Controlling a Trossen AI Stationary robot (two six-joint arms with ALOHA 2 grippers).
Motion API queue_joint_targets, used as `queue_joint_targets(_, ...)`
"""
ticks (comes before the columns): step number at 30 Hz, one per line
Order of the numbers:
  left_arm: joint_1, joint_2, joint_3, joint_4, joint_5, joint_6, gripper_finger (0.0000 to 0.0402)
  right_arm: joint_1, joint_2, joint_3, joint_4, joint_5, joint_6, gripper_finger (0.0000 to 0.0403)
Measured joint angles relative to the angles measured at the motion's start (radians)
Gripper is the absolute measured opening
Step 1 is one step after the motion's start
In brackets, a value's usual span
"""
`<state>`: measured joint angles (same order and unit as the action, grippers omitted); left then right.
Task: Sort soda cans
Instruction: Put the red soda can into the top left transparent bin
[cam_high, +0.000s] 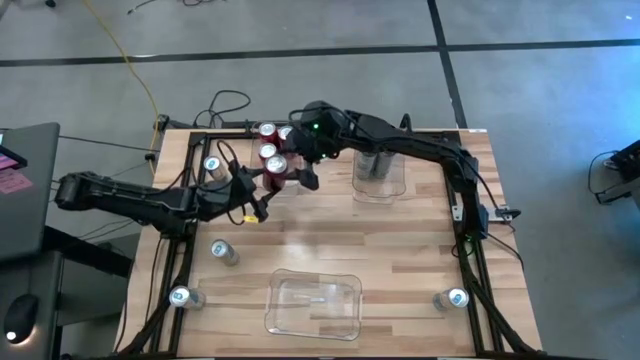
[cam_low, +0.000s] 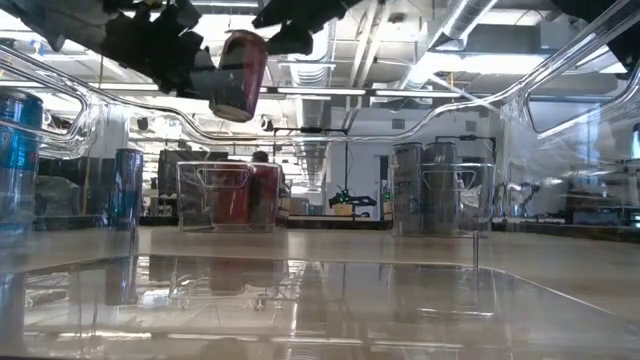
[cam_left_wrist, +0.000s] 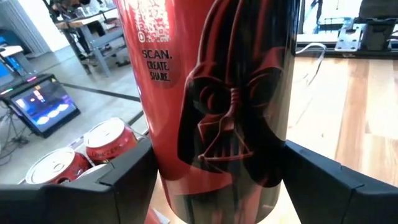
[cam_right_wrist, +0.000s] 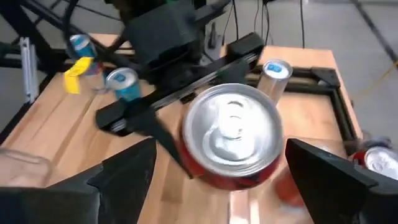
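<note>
A red soda can (cam_left_wrist: 217, 106) hangs above the worktop (cam_high: 400, 250), clamped between the left gripper (cam_high: 268, 187) jaws, while the right gripper (cam_right_wrist: 217, 180) jaws stand apart around it: seemingly a mid-air handover, needing the right to back away.

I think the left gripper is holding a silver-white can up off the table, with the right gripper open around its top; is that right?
Not quite: the can in the left gripper is red, not silver-white, as the left wrist view shows. The rest stands: it hangs clear of the table, and the right gripper is open around its top.
</note>
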<state>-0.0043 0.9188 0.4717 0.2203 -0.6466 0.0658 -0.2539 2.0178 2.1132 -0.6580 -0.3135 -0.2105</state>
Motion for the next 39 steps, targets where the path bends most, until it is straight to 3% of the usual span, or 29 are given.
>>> queue_joint_targets(7,0.039,0.009,0.0,0.007,0.083,-0.035,0.0294,-0.005,-0.001,0.04,-0.17,0.043,0.034,0.0379)
queue_joint_targets(13,0.06,0.075,0.0,0.043,0.097,-0.033,0.0294,0.023,-0.005,0.053,-0.431,0.241,-0.026,0.0398)
queue_joint_targets(18,0.078,0.115,0.0,0.069,0.096,-0.033,0.0295,0.047,-0.019,0.245,-0.617,0.348,-0.068,0.0394)
queue_joint_targets(24,0.088,0.114,0.0,0.085,0.108,-0.029,0.0295,0.032,-0.18,0.185,-0.464,0.342,-0.041,0.0394)
queue_joint_targets(28,0.088,0.111,0.001,0.088,0.119,-0.029,0.0295,-0.003,-0.222,0.186,-0.422,0.257,0.03,0.0393)
queue_joint_targets(39,0.088,0.111,0.001,0.084,0.173,-0.057,0.0295,-0.001,-0.036,0.185,-0.285,0.225,0.064,0.0393)
